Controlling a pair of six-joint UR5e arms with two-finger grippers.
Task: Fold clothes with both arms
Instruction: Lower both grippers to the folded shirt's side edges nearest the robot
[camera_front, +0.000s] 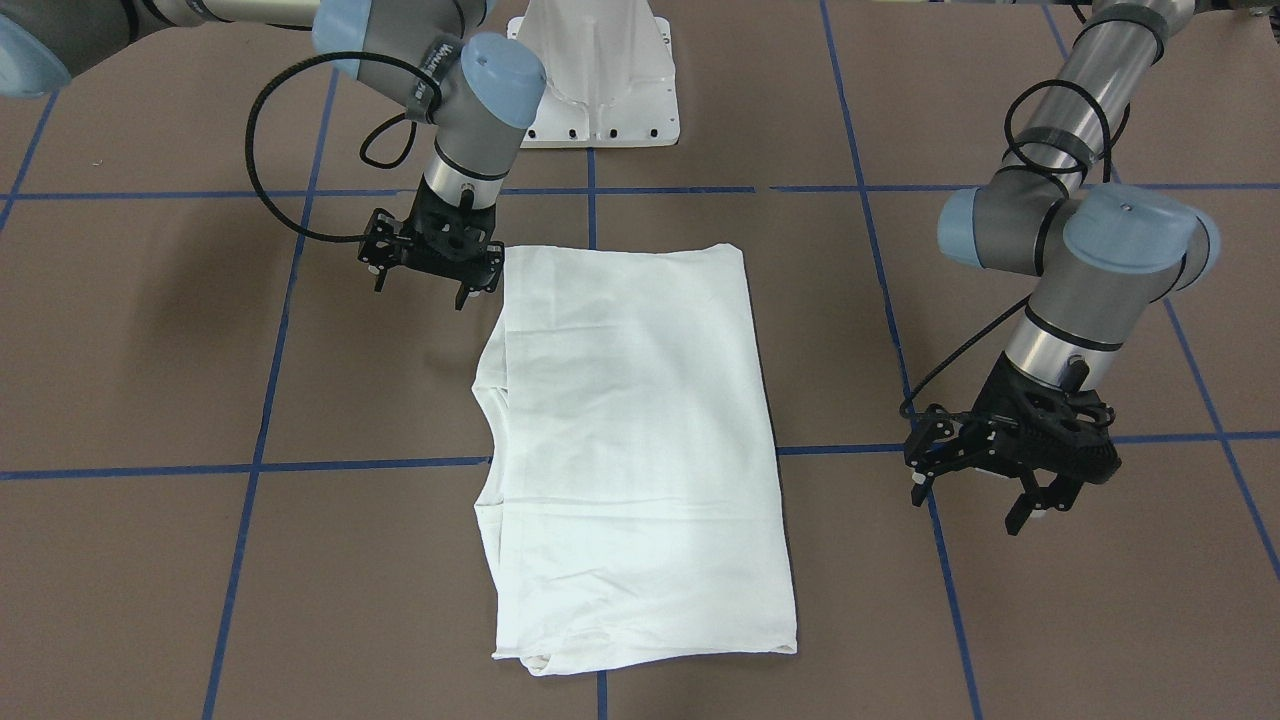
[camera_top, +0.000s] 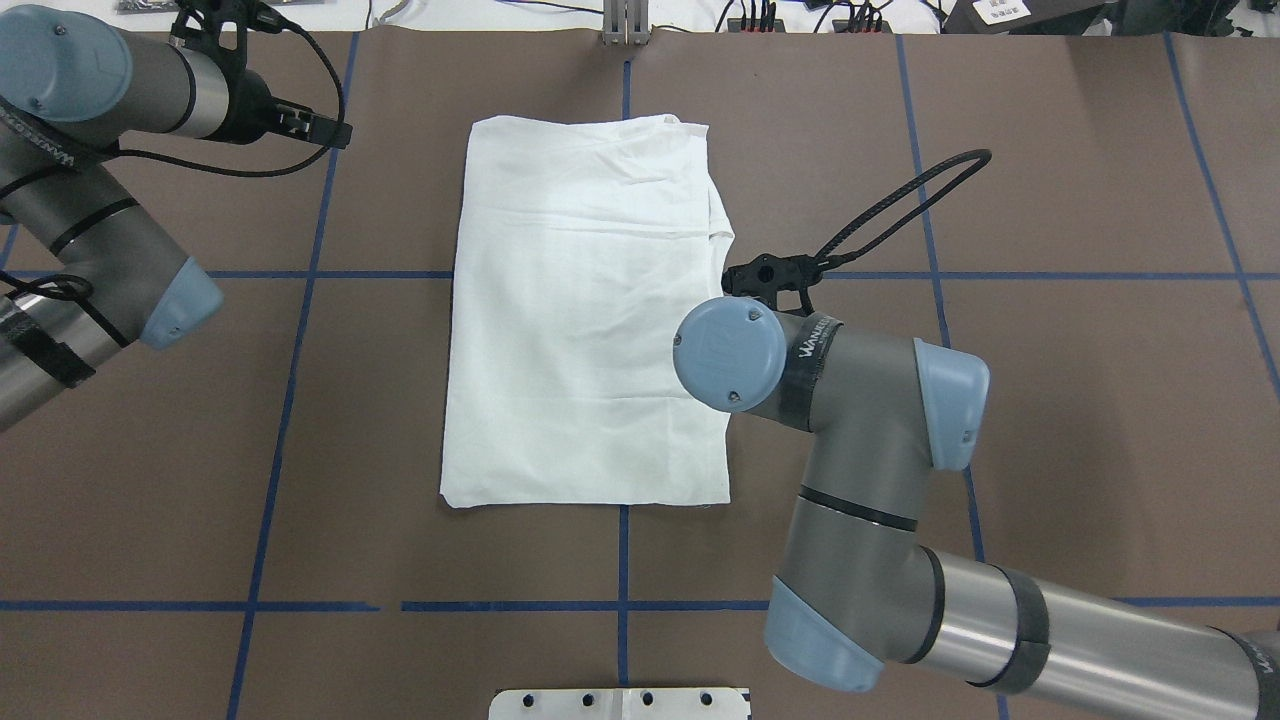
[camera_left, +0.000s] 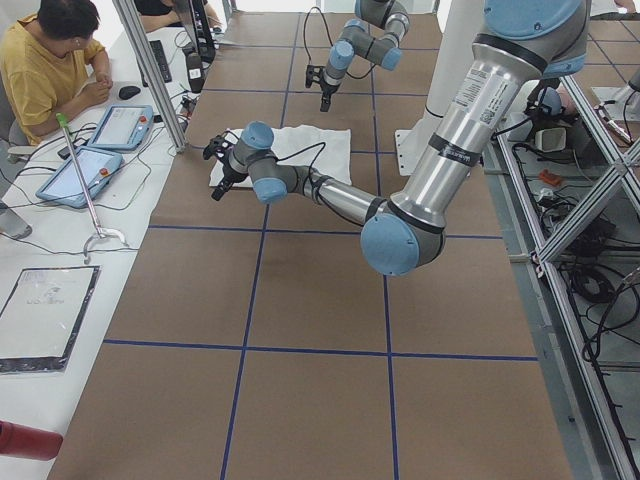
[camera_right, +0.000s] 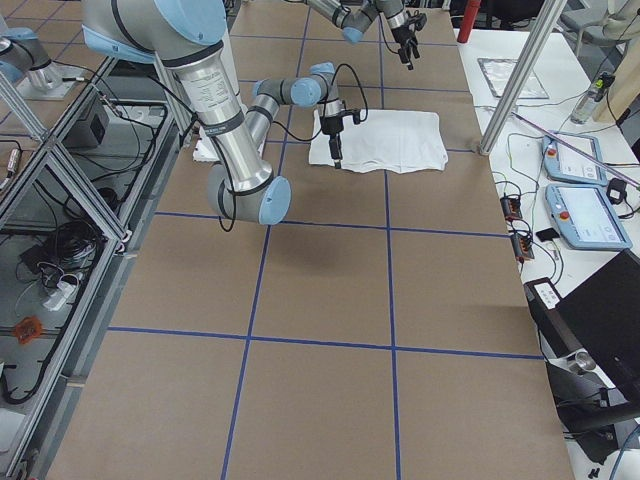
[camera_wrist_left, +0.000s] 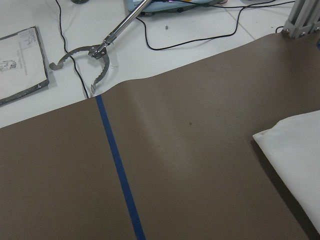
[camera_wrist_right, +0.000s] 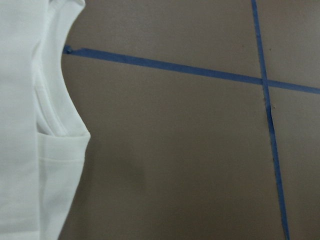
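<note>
The shirt (camera_front: 630, 450) lies flat mid-worktop (camera_front: 150, 350), already folded into a long rectangle, so both arms seem to hang clear of it, one on each side, to line up the next fold. The right end effector (camera_front: 420, 290) hovers just beside the corner nearest the robot, fingers spread, empty. The left end effector (camera_front: 968, 508) hangs well apart from the opposite edge, also spread and empty. The cloth shows plain white, no print, with soft creases and a curved notch of overlapping layers on the right arm's side.

T-shirt (camera_front: 630, 420): plain white | table (camera_front: 150, 330): brown, blue grid lines | left arm (camera_front: 1080, 290), right arm (camera_front: 465, 135): silver-grey, light-blue caps
</note>
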